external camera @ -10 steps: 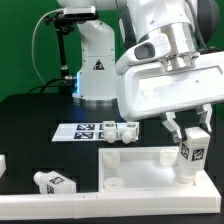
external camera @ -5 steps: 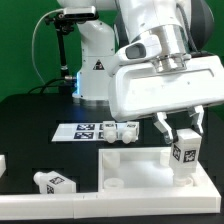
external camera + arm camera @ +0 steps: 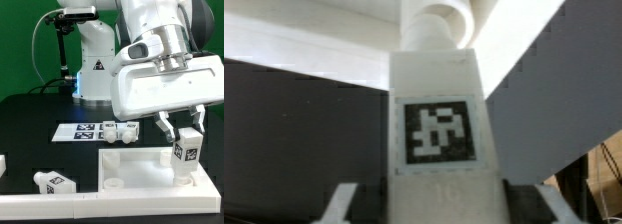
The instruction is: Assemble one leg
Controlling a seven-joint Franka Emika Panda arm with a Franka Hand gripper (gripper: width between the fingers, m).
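My gripper is shut on a white leg with a black-and-white tag on its face. It holds the leg upright at the near right corner of the large white square panel, with the leg's lower end at the panel's corner. In the wrist view the leg fills the middle, between my two fingers, and its far end reaches a round socket of the panel. A second leg lies on the table at the exterior view's left. Two more legs lie behind the panel.
The marker board lies flat behind the panel. The robot base stands at the back. A small white part shows at the exterior view's left edge.
The gripper and the leg have shifted a little toward the exterior view's left over the last second. In the last half second they moved slightly back to the right.
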